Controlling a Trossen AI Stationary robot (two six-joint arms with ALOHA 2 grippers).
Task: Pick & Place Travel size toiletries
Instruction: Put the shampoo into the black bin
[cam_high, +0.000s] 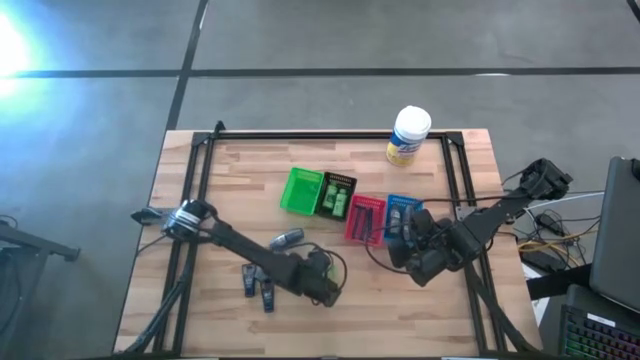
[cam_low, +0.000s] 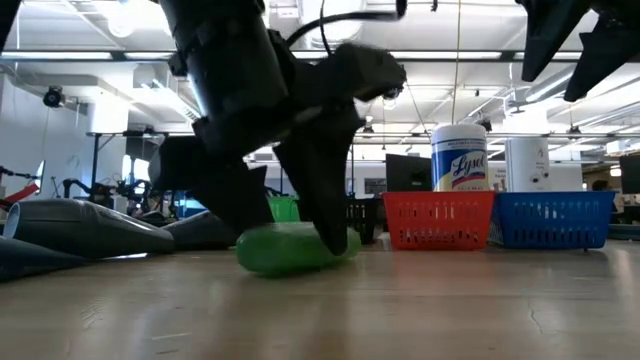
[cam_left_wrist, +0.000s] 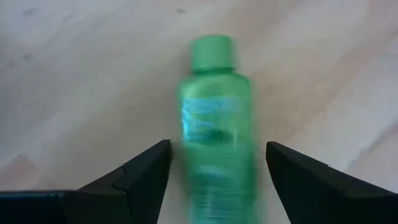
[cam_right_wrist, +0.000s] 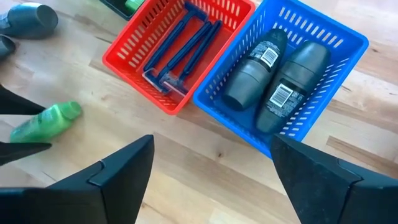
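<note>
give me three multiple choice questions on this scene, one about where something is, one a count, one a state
1. Where is the green bottle?
A. lying on the bare table between the left gripper's fingers
B. inside the red bin
C. on top of the white tub

2. How many dark grey tubes lie in the blue bin?
A. none
B. two
C. five

3. What state is the right gripper in?
A. shut on a razor
C. shut on the green bottle
B. open and empty above the table

Answers:
1. A: the left wrist view shows the bottle lying on the wood with a finger on each side, apart from it.
2. B: the right wrist view shows two side by side in the blue bin.
3. B: its fingers stand wide apart with only bare wood between them.
</note>
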